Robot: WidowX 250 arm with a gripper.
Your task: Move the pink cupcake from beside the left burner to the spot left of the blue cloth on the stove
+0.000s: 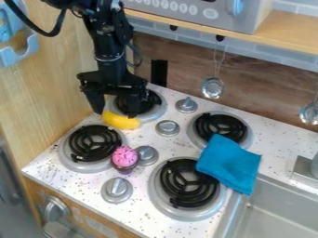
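Observation:
The black gripper (114,110) hangs at the upper left over the back left burner, its two fingers spread wide apart and pointing down. A yellow banana-like object (122,122) lies at the front edge of that burner (159,110), right by the fingertips and partly in front of them. Nearer the camera, a cupcake with pink frosting (125,156) stands between the front left burner (91,162) and a grey knob (147,155). A folded blue cloth (230,163) lies across parts of the two right burners and reaches the sink's edge.
More knobs (116,190) rise from the speckled white stovetop (146,218). The metal sink (273,211) is at the lower right. A wooden wall (37,93) borders the left side. Small strainers (212,87) hang along the back, below a shelf (286,28) with a toy microwave (180,11).

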